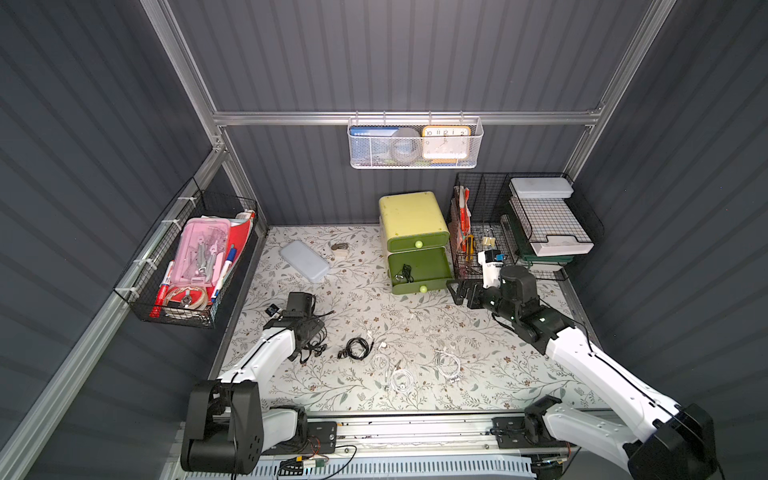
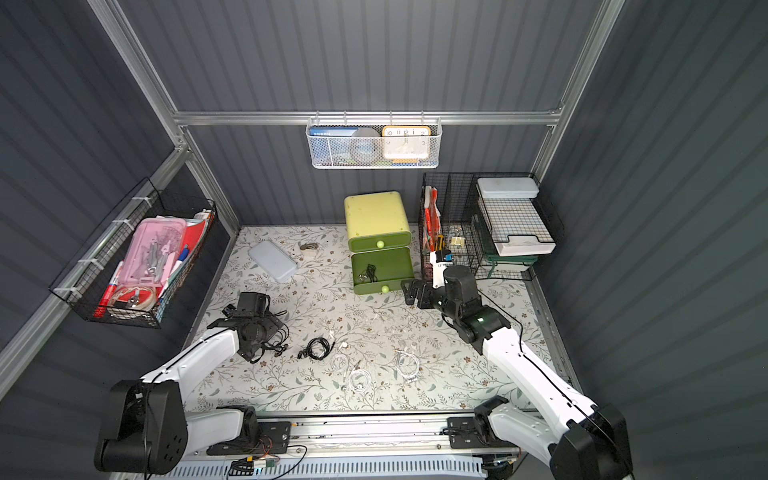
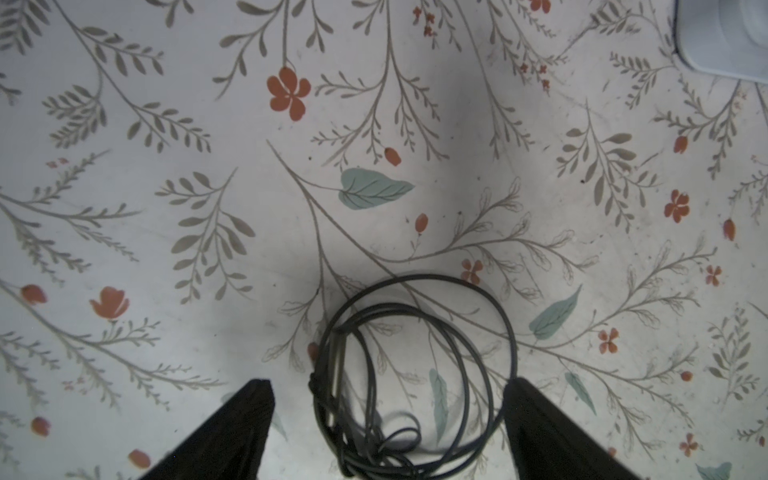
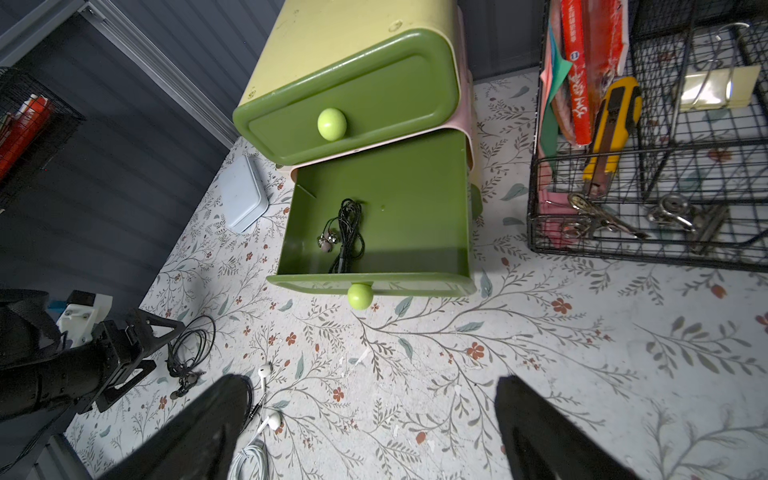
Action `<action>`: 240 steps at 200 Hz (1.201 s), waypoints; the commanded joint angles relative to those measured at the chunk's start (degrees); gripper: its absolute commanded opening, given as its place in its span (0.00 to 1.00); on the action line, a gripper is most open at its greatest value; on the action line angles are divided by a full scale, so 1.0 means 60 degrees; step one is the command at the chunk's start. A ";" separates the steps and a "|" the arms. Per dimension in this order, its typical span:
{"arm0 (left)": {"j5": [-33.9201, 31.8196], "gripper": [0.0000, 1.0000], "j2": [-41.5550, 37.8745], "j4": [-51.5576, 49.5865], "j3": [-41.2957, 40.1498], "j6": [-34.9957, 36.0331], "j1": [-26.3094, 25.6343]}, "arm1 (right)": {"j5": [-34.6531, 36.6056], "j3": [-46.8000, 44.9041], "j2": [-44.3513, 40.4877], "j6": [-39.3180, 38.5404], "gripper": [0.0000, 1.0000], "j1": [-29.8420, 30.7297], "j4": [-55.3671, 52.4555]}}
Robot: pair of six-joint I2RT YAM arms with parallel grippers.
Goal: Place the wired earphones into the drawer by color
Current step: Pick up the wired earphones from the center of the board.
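Note:
A black coil of wired earphones lies on the flowered table between the two fingers of my left gripper, which is open and straddles it; in both top views that gripper points down at the left. A second black coil lies just right of it. White earphones lie further right. The lower green drawer stands pulled out with black earphones inside. My right gripper is open and empty, right of the drawer front.
The upper drawer is shut. A light blue case lies at the back left. A black wire rack with stationery stands right of the drawers. A black basket hangs on the left wall, a white mesh basket on the back wall.

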 commanded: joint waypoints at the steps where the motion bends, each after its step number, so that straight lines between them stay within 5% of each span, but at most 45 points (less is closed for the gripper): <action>1: 0.0129 0.86 0.0200 0.0047 -0.0108 0.0052 0.0041 | 0.0120 -0.0079 -0.0133 0.0020 0.98 -0.0014 0.0119; 240: -0.0673 0.27 0.1423 -0.0877 0.0582 -0.0226 0.0041 | 0.0259 -0.0090 -0.0251 -0.0029 0.98 -0.0014 0.0054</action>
